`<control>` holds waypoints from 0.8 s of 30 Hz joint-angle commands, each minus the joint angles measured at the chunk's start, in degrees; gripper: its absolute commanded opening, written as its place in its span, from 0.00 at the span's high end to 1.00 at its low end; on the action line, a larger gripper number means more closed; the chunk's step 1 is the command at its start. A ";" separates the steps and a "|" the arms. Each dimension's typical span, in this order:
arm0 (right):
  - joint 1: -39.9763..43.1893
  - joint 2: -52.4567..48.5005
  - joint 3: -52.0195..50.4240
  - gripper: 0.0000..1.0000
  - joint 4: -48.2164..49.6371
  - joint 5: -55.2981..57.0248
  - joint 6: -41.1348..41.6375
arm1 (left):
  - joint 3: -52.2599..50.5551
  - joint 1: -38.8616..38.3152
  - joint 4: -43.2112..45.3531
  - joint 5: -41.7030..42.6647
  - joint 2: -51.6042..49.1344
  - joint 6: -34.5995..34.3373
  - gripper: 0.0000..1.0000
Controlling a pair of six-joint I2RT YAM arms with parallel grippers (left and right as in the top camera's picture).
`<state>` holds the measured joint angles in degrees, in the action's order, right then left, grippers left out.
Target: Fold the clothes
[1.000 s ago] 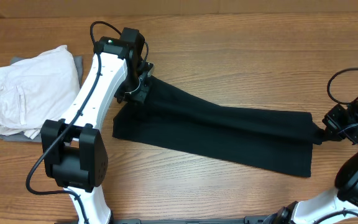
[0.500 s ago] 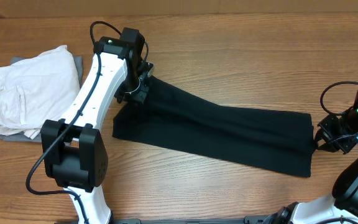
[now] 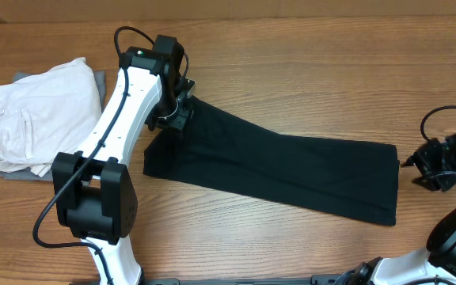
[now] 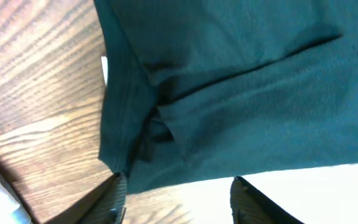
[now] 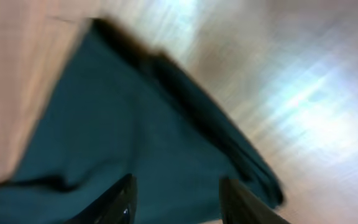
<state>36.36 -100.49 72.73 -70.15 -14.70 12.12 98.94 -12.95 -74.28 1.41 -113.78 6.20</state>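
Overhead first: the black T-shirt (image 3: 291,170) lies flat on the wooden table (image 3: 307,55), folded into a long band that runs from upper left down to the right. My left gripper (image 3: 178,113) sits low over the band's upper left end. On the left wrist view I see its fingers (image 4: 118,198) spread apart, nothing pinched. The hem and a crease of the fabric lie just beyond the tips, and a small white tag (image 4: 104,67) peeks out at the cloth's edge.

Over to the right now. My right gripper (image 3: 416,165) is just beside the short right edge of the shirt, off the cloth and over bare wood. The right wrist view is blurred, but the two fingers (image 5: 122,200) read as parted, with the dark fabric ahead of them. I can make out none of it between them.

At the far left of the table a folded off-white garment (image 3: 34,119) rests on a grey piece (image 3: 22,77), well apart from the shirt.
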 commanded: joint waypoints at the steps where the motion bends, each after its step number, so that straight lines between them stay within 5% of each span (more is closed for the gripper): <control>1: 0.02 1.53 0.42 0.52 1.70 -8.26 -2.99 | -0.31 1.27 2.25 -0.79 1.38 -0.44 0.36; 6: 0.02 1.53 0.39 0.50 2.62 -11.13 -2.97 | -0.33 4.31 10.25 2.69 0.85 -1.36 0.30; 20: -0.02 1.53 0.39 0.50 2.43 -11.13 -2.93 | -0.74 6.34 20.06 18.18 -13.49 1.16 0.55; 24: -0.02 1.53 0.39 0.50 2.43 -11.10 -2.95 | -0.74 6.54 22.51 17.99 -15.47 1.46 0.79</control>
<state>36.36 -100.49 72.75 -67.83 -25.26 9.78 98.28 -6.37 -52.62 16.69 -128.35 6.39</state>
